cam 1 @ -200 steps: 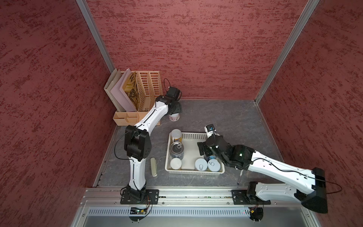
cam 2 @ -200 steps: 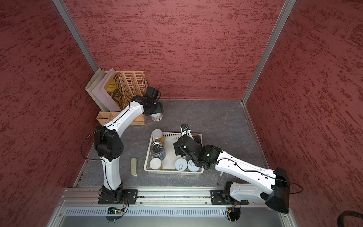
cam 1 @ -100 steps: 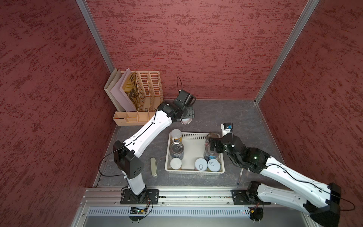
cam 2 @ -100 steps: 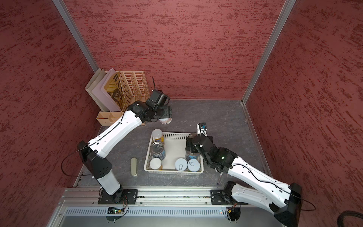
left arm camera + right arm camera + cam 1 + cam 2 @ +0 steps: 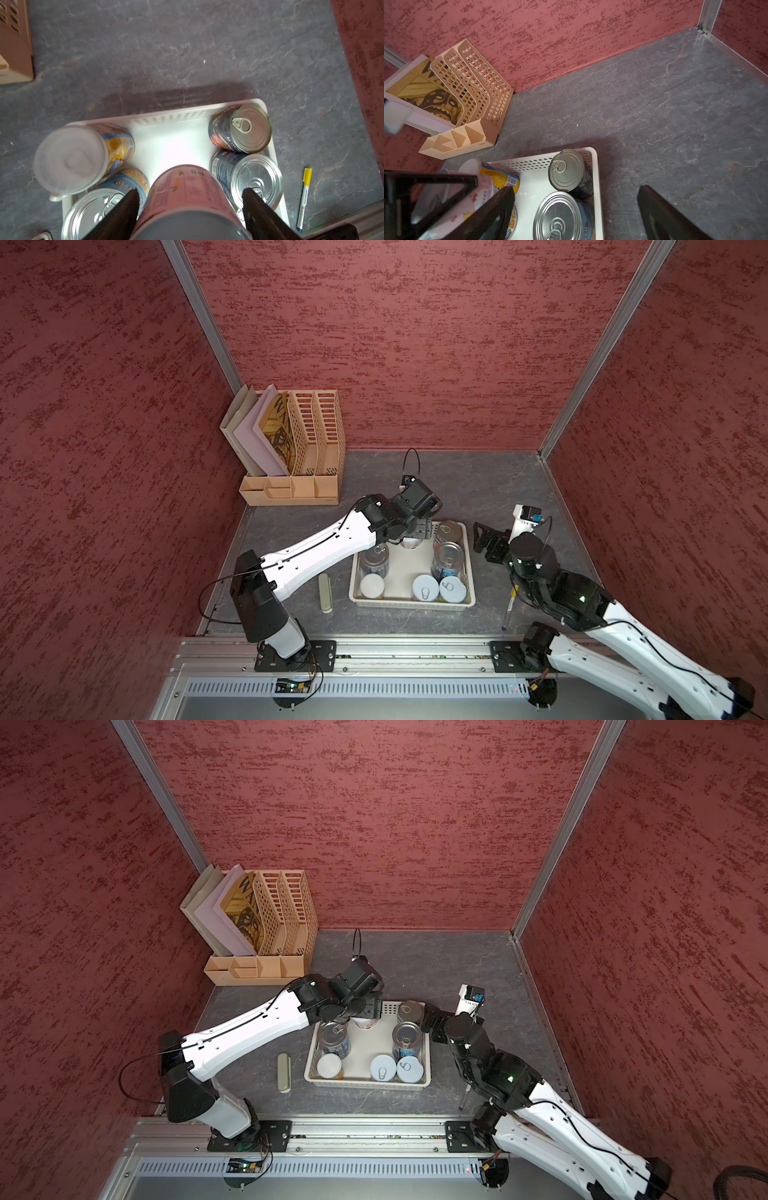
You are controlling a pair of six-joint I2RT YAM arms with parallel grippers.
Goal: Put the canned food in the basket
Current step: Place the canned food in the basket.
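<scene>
Grey stone-patterned tabletop (image 5: pixel 478 489): pink can (image 5: pixel 187 205) was held over the basket (image 5: pixel 411 602).
At this stage the left gripper (image 5: pixel 190 193) was clamped across the pink can's side wall, above the far part of the basket and between other cans (image 5: pixel 446 558) standing inside; whether its base touched the floor could not be told. Just beside the basket's right wall, the right gripper (image 5: pixel 478 537) stood wide apart and empty. The pink can was judged rigid, smooth-labelled and moderately heavy, best held across the mid-wall.
</scene>
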